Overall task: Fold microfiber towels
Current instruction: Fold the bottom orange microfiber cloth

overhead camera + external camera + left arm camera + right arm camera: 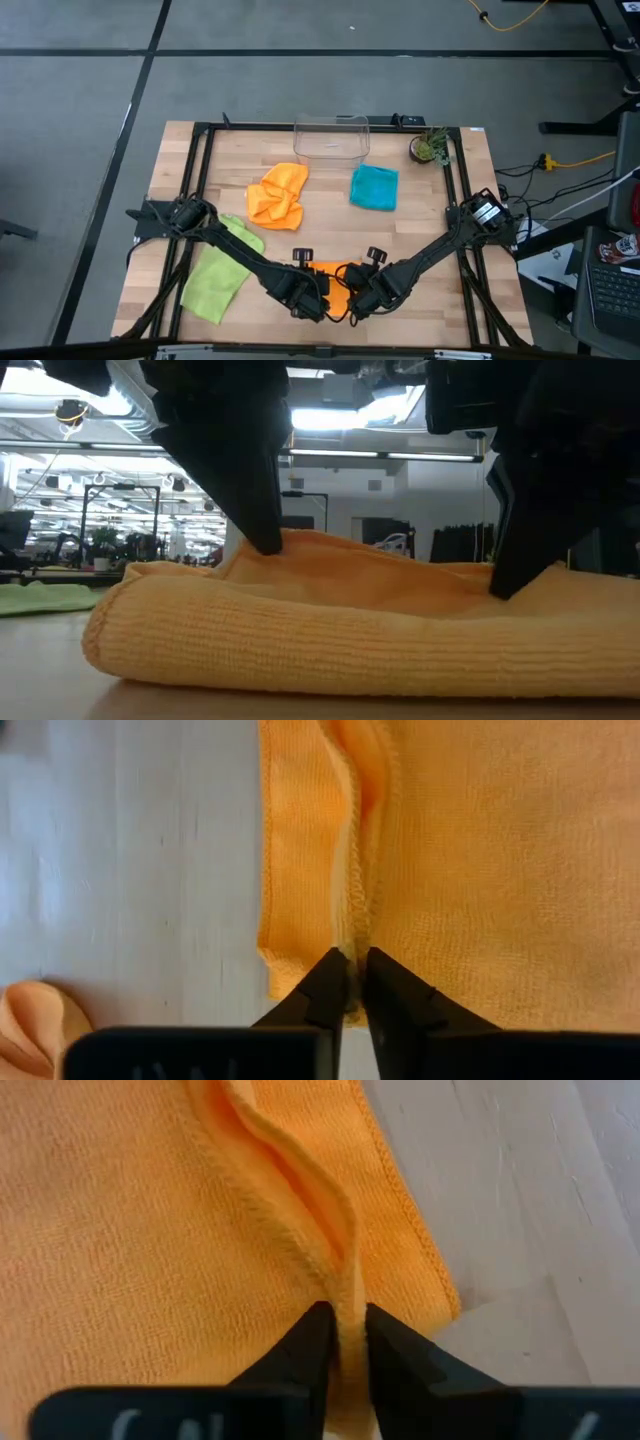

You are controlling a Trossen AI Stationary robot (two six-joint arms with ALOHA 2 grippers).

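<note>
We see the left gripper [350, 982] with its fingers nearly together, pinching a raised hem ridge of the folded orange towel [480, 870] near that towel's outer edge. The right gripper [340, 1342] does the same on the towel's other side: its fingers are clamped on a thin stitched fold of the same cloth (the hem stands up between them).

From the level camera, both sets of dark fingers come down onto the top of this towel [340, 630], which lies as a thick, rounded stack on the wooden table [40, 680].

From above, we place everything against the clear plastic bin [331, 137] at the table's far edge. The folded orange towel [335, 272] lies well in front of the bin, at the near edge, between the two grippers [312, 300] [362, 297]. A crumpled orange towel [278, 194] sits just in front of the bin toward the left arm's side, the teal towel [375, 187] just in front toward the right arm's side. The lime green towel [222, 270] lies further out, under the left arm. A small potted plant [432, 147] stands beside the bin.
</note>
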